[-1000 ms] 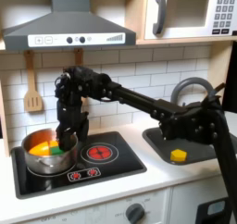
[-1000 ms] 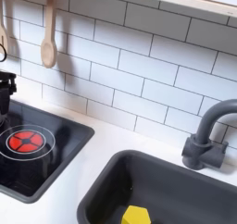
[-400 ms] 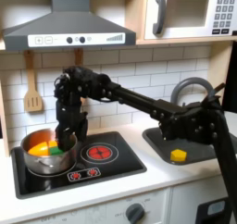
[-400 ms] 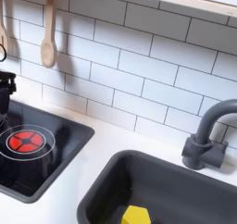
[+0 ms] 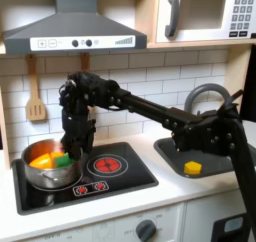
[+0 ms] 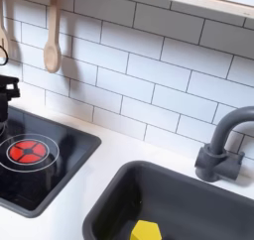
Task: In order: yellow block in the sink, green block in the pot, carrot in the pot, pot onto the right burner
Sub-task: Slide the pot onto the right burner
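The silver pot [image 5: 40, 171] sits on the left burner in the first exterior view. Inside it lie the orange carrot [image 5: 41, 161] and the green block [image 5: 63, 159]. My gripper [image 5: 70, 147] hangs low over the pot's right side, just above the green block. Its fingers are dark and close together, so I cannot make out their state. The yellow block [image 5: 192, 168] [image 6: 146, 231] lies in the dark grey sink [image 5: 212, 162] [image 6: 114, 199]. The right burner [image 5: 105, 166] [image 6: 25, 151] with its red rings is bare.
The arched faucet [image 5: 207, 94] [image 6: 224, 145] stands behind the sink. A wooden spatula [image 5: 35, 106] and a wooden spoon [image 6: 52, 31] hang on the tiled wall. The range hood [image 5: 70, 31] is overhead, and my arm's base [image 5: 205, 136] stands by the sink.
My gripper has stayed at about the same height over the pot, and more of the green block shows. The pot and carrot have shifted slightly left; the yellow block has not moved.
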Action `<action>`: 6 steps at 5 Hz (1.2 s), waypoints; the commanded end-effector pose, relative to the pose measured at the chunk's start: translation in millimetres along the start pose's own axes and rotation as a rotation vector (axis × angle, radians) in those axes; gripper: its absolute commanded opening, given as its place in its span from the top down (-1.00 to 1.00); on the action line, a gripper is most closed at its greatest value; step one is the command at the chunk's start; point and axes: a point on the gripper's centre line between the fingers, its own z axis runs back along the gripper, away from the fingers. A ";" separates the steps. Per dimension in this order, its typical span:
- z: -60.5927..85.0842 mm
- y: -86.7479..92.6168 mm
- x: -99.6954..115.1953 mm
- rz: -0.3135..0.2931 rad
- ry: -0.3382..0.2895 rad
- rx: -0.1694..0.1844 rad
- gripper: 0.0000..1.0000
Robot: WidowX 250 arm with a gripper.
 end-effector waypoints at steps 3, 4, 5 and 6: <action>-15.1 3.7 -9.1 0.004 0.069 -0.009 1.00; -13.7 3.7 -9.0 0.008 0.068 -0.007 1.00; -8.1 -3.1 -8.5 -0.003 0.067 -0.016 1.00; -11.2 -12.1 -15.9 -0.036 0.085 -0.025 1.00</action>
